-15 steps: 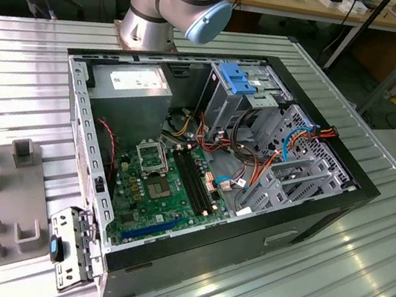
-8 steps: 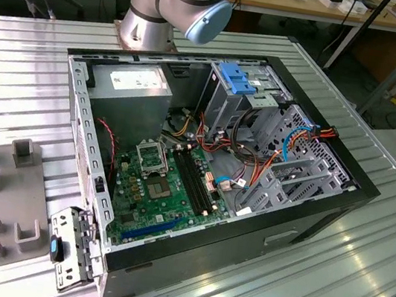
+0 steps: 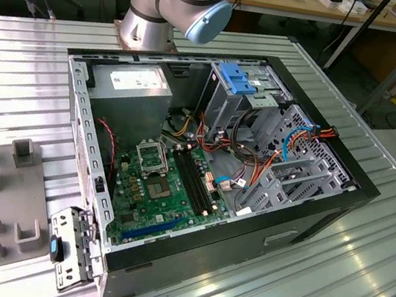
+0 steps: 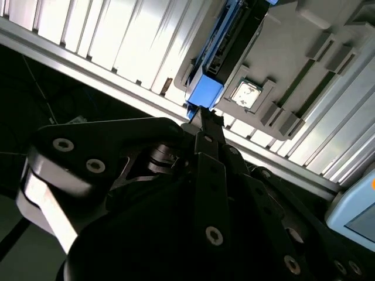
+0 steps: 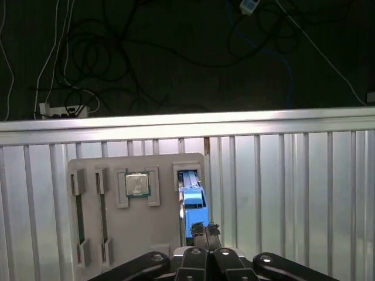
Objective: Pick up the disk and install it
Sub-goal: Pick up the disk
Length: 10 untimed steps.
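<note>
The disk (image 5: 191,198) stands on edge in a slot of a grey holder plate (image 5: 132,234), its bright blue carrier rail facing up. In the second wrist view the blue rail of the disk (image 4: 206,91) sits just beyond my fingertips. My gripper (image 5: 205,228) hovers directly over the near end of the disk, shut, its two black fingers pressed together with nothing between them. The second wrist view shows the gripper (image 4: 205,119) close to the blue rail; I cannot tell whether it touches.
An open computer case (image 3: 323,213) lies on the ribbed metal table (image 3: 356,294). Inside are a drive cage with a blue caddy (image 3: 239,78), a power supply (image 3: 133,82) and a motherboard (image 3: 158,187). A processor chip (image 5: 136,184) sits in the holder plate.
</note>
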### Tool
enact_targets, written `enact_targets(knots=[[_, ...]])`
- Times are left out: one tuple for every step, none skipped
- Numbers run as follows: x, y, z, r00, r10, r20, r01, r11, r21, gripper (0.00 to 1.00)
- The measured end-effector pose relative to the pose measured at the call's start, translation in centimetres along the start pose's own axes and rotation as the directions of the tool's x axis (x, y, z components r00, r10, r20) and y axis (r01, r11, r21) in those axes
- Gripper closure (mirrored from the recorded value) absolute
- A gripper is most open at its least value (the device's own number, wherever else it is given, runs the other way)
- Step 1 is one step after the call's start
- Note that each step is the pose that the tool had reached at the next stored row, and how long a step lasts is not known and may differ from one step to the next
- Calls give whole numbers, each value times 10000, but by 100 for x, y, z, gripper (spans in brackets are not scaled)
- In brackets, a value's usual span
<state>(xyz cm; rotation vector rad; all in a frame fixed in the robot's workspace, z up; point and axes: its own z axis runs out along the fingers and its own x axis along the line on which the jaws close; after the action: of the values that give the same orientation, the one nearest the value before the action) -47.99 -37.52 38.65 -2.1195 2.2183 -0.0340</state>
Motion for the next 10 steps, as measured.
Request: enact_targets(knots=[[0,0,0,10000,-1,0,1,10000,0,89],[0,-6,1,10000,-3,-1,3,10000,0,83],[0,-16,1,10000,-3,-2,3,10000,-1,83],[-1,-48,6,10000,-2,-1,2,10000,0,76],[-2,-78,13,10000,-1,-1,1,10000,-2,71],[-2,-91,19,10000,-1,-3,1,10000,-10,58],[-2,-94,29,10000,1,-2,-1,10000,-22,52],[-2,-93,40,10000,2,-3,-2,10000,-37,46],[-1,-93,55,10000,2,-5,-2,10000,-66,46],[0,-92,68,10000,4,-6,-4,10000,-96,40]])
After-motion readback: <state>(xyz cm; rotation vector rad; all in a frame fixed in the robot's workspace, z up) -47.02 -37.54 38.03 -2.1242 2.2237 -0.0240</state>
